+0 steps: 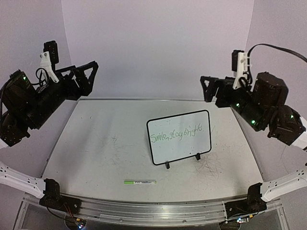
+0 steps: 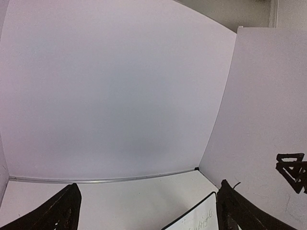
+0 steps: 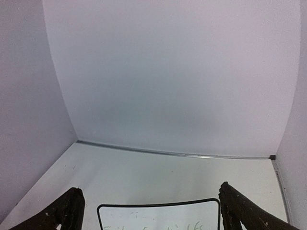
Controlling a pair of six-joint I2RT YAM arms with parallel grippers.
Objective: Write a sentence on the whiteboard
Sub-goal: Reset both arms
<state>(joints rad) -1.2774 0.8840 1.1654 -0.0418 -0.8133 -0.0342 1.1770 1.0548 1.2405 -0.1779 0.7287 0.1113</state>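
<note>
The whiteboard [image 1: 179,136] stands on the worktop [image 1: 105,143], propped on its two black feet [image 1: 168,165] and leaning back, so its face is turned toward the arm bases. That tilt probably offers a pen an easy slope and keeps the writing readable from above. The sentence [image 1: 177,134] runs across it in thin green cursive, one line from the left edge to the right, rising a little; it reads roughly "Smile, stay bright".

A marker [image 1: 140,182] lies flat in front of the whiteboard and a little to its left, well apart from it. Nothing touches it.

The left gripper [image 1: 85,75] hangs high, behind and far to the left of the whiteboard. Its wrist view shows the fingers wide apart with nothing between them. The right gripper [image 1: 213,90] is raised behind and just to the right of the whiteboard, its fingers spread as wide and also empty. Both point inward over the whiteboard, well clear of its face, so neither hides the line nor risks smearing it.

With the line complete, the marker down and both grippers empty, the writing looks finished.
</note>
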